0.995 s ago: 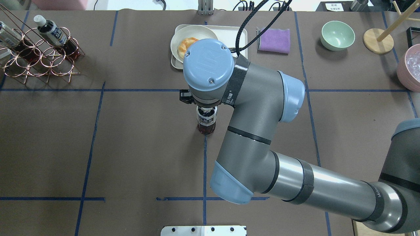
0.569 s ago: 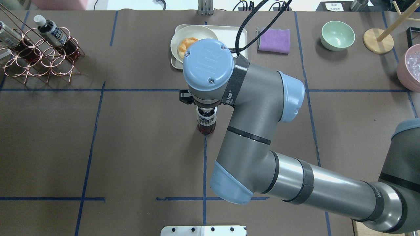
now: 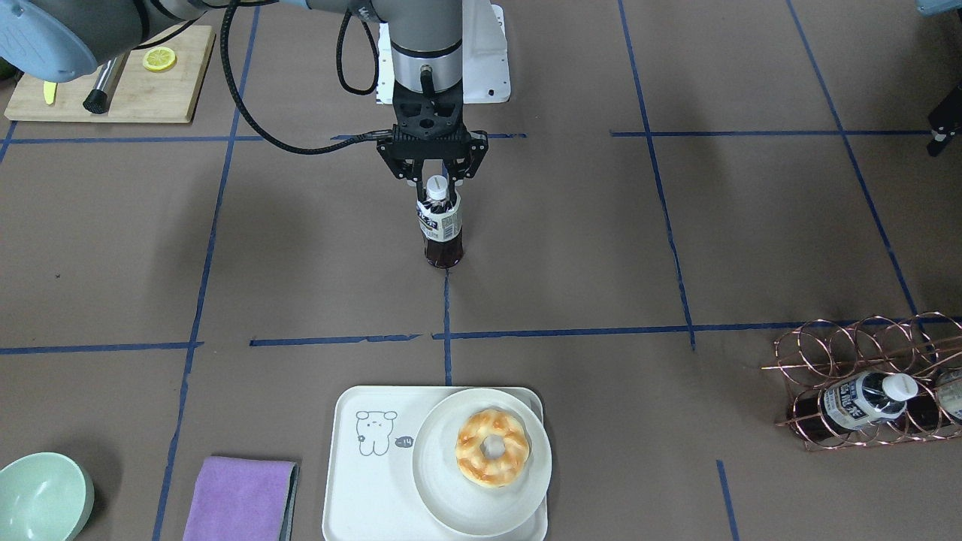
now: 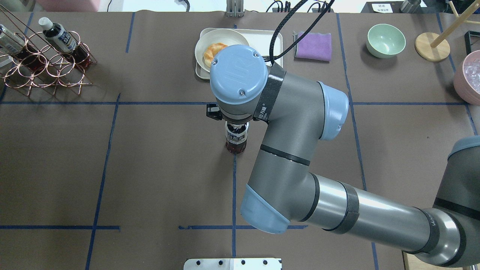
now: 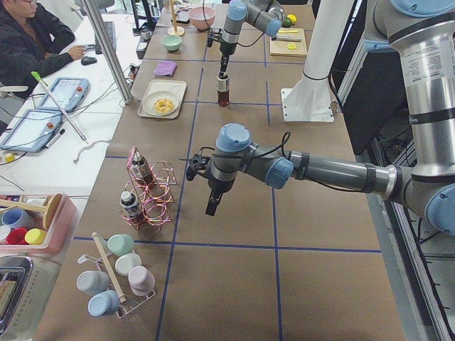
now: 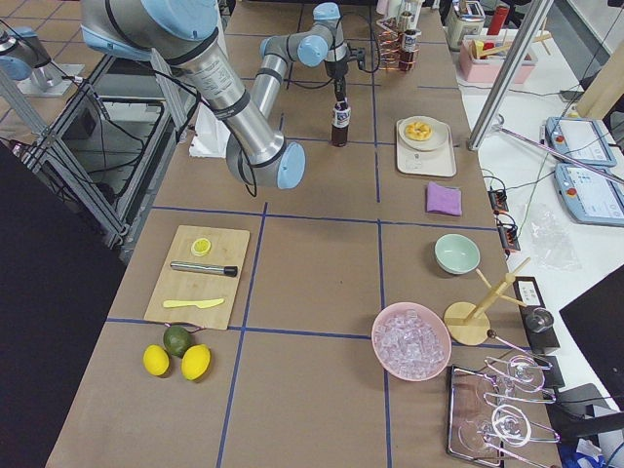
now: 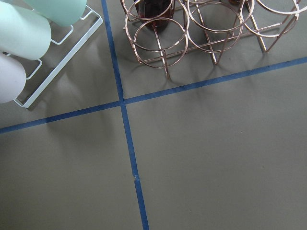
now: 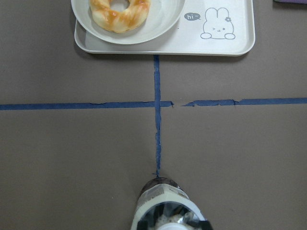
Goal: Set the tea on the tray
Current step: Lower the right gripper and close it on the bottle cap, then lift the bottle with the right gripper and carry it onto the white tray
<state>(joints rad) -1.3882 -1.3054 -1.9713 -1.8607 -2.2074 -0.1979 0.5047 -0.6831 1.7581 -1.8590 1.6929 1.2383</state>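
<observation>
Your right tool (image 3: 435,180) hangs straight down over the tea (image 3: 440,225). It's spread, one finger each side of the white cap w/ a sliver of gap both sides, so not pinching. The tea stands upright on the worktop (image 3: 676,225), at the end of a blue tape line, not on the tray (image 3: 353,481). Btwn bottle and tray you've got bare worktop, w/ only a tape cross-line on it; the two are well apart.

On the tray, the round plate (image 3: 443,500) w/ a doughnut (image 3: 492,447) fills the half on the robot's left. Its rim runs just past the tray's edge on that side. The rabbit-drawing half is bare, and that's the open room.

On the robot's right of the tray lies a purple cloth (image 3: 237,500), close to the tray's edge but apart, w/ a green bowl (image 3: 37,496) farther out. The wire rack (image 3: 857,376) w/ more bottles sits well off toward the robot's left. The left tool (image 5: 212,204) hangs over bare worktop near that rack; spread or pressed together, can't tell.
</observation>
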